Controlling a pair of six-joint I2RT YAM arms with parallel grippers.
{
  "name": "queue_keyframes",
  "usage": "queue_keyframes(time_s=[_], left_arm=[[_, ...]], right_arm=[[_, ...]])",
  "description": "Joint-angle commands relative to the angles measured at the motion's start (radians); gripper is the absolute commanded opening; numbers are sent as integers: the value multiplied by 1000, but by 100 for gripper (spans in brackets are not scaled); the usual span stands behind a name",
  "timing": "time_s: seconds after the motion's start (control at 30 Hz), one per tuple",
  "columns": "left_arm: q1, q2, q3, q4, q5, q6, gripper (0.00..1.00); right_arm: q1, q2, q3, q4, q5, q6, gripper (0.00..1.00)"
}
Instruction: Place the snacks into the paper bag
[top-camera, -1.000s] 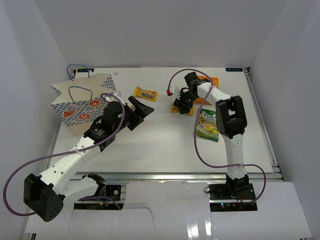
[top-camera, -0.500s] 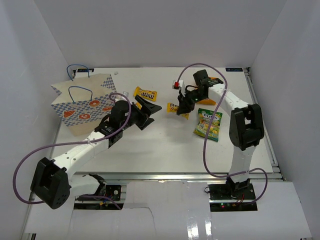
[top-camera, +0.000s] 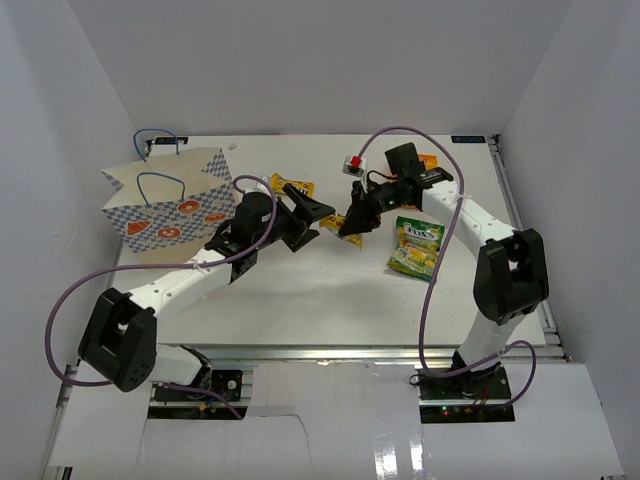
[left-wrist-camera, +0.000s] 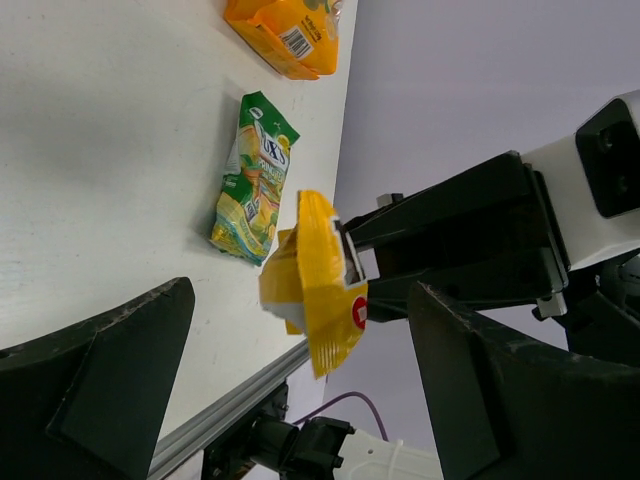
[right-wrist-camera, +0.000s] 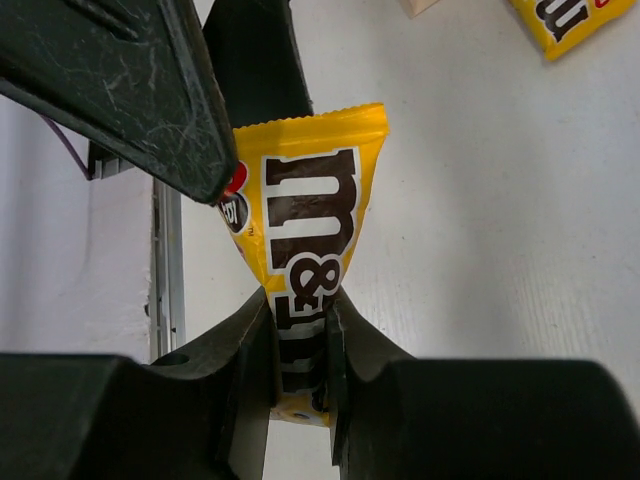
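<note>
Right gripper (top-camera: 352, 221) jaws pinching a yellow candy packet (right-wrist-camera: 305, 240) by one end, lifted off the table (top-camera: 300, 290) near the middle. Left gripper (top-camera: 312, 212) jaws spread wide, facing the packet, close, not gripping it. Paper bag (top-camera: 165, 210) upright, far left. Green-yellow pouch (top-camera: 417, 245) lies flat beside the right arm

White table (top-camera: 330, 290), enclosed by white walls (top-camera: 300, 60) on three sides. Metal rail (top-camera: 340, 352) runs along its near edge.
</note>
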Motion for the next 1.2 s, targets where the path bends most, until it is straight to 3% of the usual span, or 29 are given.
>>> queue_keyframes(time_s=[0.0, 0.1, 0.2, 0.33, 0.5, 0.6, 0.8, 0.93, 1.17], left_arm=[[-4, 2, 42, 28, 19, 12, 98], [-4, 5, 33, 28, 19, 8, 95], [-4, 12, 19, 28, 28, -5, 84], [-4, 14, 10, 26, 31, -21, 61], [-4, 14, 20, 25, 36, -17, 48], [-4, 15, 33, 16, 43, -2, 34], [-3, -21, 79, -75, -4, 81, 11], [0, -64, 149, -219, -64, 197, 5], [49, -150, 356, -459, -231, 445, 4]], right_arm=[[20, -36, -11, 65, -38, 64, 24], [35, -39, -8, 80, -36, 85, 24], [47, -37, 2, 98, -35, 105, 25], [52, -31, 7, 109, -26, 115, 25], [56, -28, 6, 114, -20, 115, 28], [61, -27, 10, 115, -23, 116, 35], [60, -33, 36, 91, -36, 92, 64], [55, -53, 56, 56, -32, 49, 76], [-49, -125, 91, -17, -52, -57, 82]])
